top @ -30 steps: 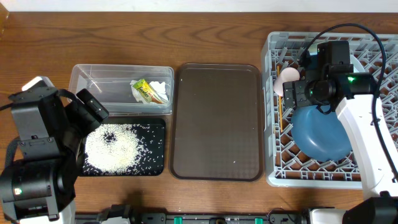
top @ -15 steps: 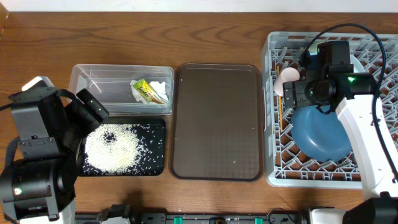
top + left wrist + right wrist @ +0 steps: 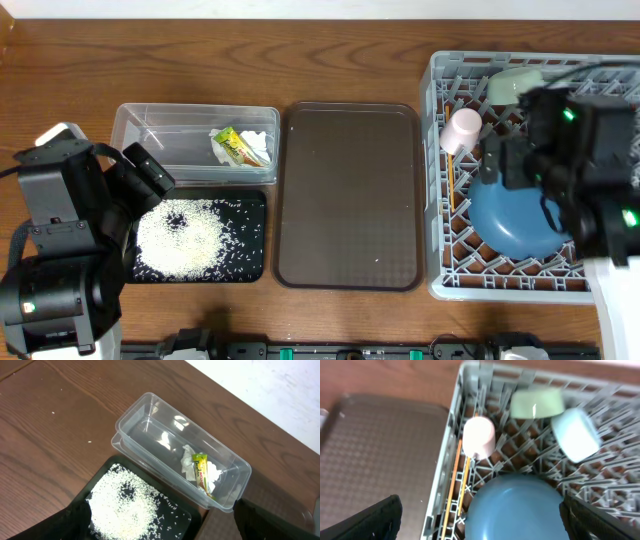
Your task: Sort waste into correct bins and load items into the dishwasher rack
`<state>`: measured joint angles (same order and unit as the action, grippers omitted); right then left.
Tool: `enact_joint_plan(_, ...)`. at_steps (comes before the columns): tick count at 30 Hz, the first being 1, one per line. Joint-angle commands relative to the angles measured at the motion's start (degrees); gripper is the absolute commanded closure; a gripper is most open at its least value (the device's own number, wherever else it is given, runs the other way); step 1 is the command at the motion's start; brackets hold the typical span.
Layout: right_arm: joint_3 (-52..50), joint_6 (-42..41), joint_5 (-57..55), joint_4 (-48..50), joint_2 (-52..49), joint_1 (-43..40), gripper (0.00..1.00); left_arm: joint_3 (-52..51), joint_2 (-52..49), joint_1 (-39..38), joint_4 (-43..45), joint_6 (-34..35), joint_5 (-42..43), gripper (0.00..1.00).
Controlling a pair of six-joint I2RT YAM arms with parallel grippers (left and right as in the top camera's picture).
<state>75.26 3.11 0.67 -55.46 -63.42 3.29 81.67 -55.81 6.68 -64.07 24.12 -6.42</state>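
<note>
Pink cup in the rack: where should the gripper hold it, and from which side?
Probably across its rounded sides, from above. The pink cup sits in the grey rack close to its left wall, so a sideways approach looks blocked.

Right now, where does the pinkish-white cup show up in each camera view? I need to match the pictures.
Overhead: the pinkish-white cup is at the upper right, inside the dishwasher rack, near its left wall.
Left wrist: not in view.
Right wrist: the cup is upper centre-left, by the rack's left wall.
Shared landmark: the blue bowl, just below the cup in both views.
</note>
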Motion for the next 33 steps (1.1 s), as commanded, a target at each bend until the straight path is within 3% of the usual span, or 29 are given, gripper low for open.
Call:
enact_joint_plan(1,0.70,-0.94,0.44,-0.07,5.25,0.13,0.01,0.92,0.09,0.26,0.02,-0.52,-0.72,0.06)
enact_joint_plan(23,0.68,-0.96,0.35,-3.74,39.47,0.79,0.01,0.90,0.09,0.26,0.02,-0.52,-0.72,0.06)
enact_joint_plan(33,-2.03,-0.96,1.11,-4.63,47.91,1.29,0.01,0.90,0.09,0.26,0.02,-0.52,-0.72,0.06)
